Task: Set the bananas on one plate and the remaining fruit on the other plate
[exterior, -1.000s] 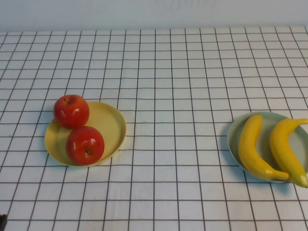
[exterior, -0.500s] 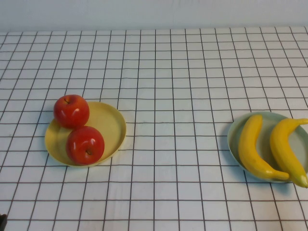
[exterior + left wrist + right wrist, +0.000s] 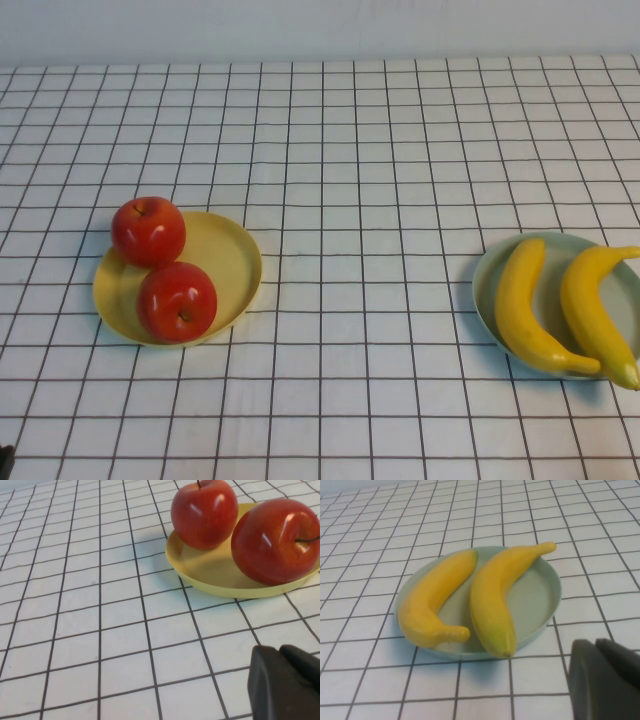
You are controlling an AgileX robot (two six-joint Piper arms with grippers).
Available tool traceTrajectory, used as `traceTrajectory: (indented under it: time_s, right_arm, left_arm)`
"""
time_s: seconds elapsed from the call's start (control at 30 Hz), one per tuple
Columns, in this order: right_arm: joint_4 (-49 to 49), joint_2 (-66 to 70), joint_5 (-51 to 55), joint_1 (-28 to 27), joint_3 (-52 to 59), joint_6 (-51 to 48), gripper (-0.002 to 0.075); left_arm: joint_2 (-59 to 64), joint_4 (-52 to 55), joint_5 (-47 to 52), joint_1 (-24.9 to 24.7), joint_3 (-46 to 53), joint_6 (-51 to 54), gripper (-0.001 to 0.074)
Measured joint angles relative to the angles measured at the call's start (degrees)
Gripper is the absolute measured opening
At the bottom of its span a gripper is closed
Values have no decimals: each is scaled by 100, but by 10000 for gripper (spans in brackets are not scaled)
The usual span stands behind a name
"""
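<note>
You have no change to note over the last second: nothing on the checked white tabletop (image 3: 350,200) has shifted place, tilted or rolled, and neither arm has come into the high view between the earlier pictures and now.

This looks like a staged test setup rather than a lived-in kitchen. The bench (image 3: 380,150) is covered with a white cloth ruled in a thin dark grid, and a plain pale wall (image 3: 320,25) runs along its far edge. On it sit only glossy, plastic-looking fruit on two plain plates, a yellow plate (image 3: 225,255) and a pale blue-green plate (image 3: 487,285). From here I can't tell what lies beyond the bench.
</note>
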Motion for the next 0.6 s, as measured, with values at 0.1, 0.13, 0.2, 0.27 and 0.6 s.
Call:
traceTrajectory:
  time_s: [0.1, 0.13, 0.2, 0.27, 0.6]
  right_arm:
    - [26, 0, 0, 0, 0, 0, -15]
    - [39, 0, 0, 0, 0, 0, -15]
    - [39, 0, 0, 0, 0, 12, -15]
    - [39, 0, 0, 0, 0, 12, -15]
    - [39, 0, 0, 0, 0, 22, -15]
  left_arm:
    - [0, 0, 0, 0, 0, 0, -5]
    - [0, 0, 0, 0, 0, 0, -5]
    - [0, 0, 0, 0, 0, 0, -5]
    - [0, 0, 0, 0, 0, 0, -5]
    - [0, 0, 0, 0, 0, 0, -5]
